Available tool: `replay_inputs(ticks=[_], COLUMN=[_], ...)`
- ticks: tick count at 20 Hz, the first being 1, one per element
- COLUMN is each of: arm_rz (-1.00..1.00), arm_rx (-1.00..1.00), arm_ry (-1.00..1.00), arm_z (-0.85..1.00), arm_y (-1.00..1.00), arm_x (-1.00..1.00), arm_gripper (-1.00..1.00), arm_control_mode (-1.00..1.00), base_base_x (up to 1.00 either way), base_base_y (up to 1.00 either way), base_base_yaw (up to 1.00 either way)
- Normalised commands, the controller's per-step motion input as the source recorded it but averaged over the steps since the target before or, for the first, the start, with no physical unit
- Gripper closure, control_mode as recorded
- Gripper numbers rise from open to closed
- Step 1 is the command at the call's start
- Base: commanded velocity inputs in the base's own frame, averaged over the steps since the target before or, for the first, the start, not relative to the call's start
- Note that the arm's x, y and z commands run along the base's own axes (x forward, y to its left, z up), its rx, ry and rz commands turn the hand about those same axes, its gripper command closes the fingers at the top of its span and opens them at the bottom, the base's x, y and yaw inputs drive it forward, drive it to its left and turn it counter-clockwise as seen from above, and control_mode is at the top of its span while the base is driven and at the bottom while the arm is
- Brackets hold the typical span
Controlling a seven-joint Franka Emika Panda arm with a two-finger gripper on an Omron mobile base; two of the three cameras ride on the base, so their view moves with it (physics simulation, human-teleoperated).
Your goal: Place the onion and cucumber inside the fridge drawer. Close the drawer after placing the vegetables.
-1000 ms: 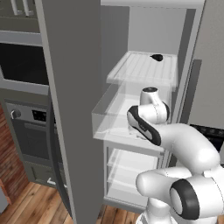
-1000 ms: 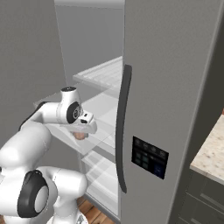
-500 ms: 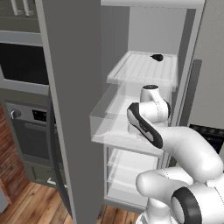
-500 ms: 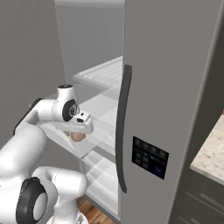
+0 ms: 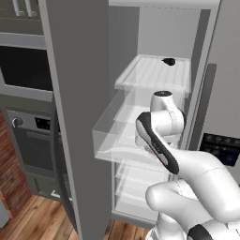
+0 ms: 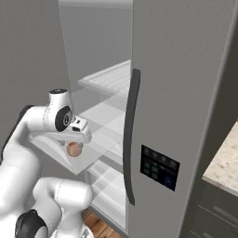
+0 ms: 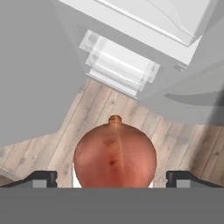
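Clear fridge drawer [image 5: 110,140] pulled out, onion [image 6: 73,148] inside, small black object [image 5: 169,61] on upper shelf [image 5: 145,75]

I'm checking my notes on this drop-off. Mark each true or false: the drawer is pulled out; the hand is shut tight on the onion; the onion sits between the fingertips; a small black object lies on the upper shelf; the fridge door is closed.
1. The drawer is pulled out: true.
2. The hand is shut tight on the onion: false, its fingers stand wide apart.
3. The onion sits between the fingertips: true.
4. A small black object lies on the upper shelf: true.
5. The fridge door is closed: false, it's open.
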Motion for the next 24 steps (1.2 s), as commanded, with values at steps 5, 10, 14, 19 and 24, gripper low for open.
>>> replay_inputs(ticks=[5,10,14,19,24], arm_rz=[0.00,0.00,0.00,0.00,0.00], arm_rx=[0.00,0.01,0.00,0.00,0.00], arm_ry=[-0.16,-0.17,-0.22,-0.08,0.01], arm_z=[0.93,0.74,0.90,0.53,0.11], arm_y=[-0.04,-0.14,-0.12,-0.07,0.00], arm_x=[-0.37,-0.98,-0.84,-0.91,-0.31], arm_gripper=[-1.00,-1.00,-1.00,-1.00,-1.00], arm_control_mode=[-1.00,-1.00,-1.00,-1.00,-1.00], base_base_x=[0.00,0.00,0.00,0.00,0.00], base_base_y=[0.00,0.00,0.00,0.00,0.00], base_base_yaw=[0.00,0.00,0.00,0.00,0.00])
